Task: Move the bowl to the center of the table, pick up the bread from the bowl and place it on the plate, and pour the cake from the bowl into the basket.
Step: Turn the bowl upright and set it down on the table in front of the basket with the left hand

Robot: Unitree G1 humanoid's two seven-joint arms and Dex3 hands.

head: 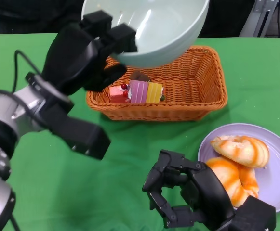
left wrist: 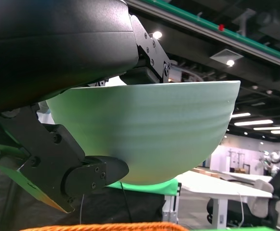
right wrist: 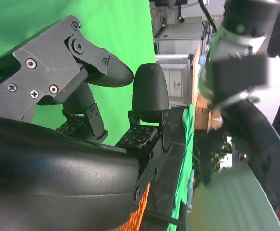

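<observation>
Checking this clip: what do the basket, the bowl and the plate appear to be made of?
Basket: woven wicker or rattan, going by its orange-brown interlaced strands; possibly a plastic imitation. Bowl, gripped by the left hand: smooth pale green with a soft sheen and faint rings in the left wrist view, likely plastic or glazed ceramic. Plate: smooth lilac, slightly glossy, plastic or ceramic; cannot tell which.

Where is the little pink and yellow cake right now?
In the head view the cake lies inside the orange basket, at its left end, just below the tilted bowl that the left hand holds above it.
</observation>
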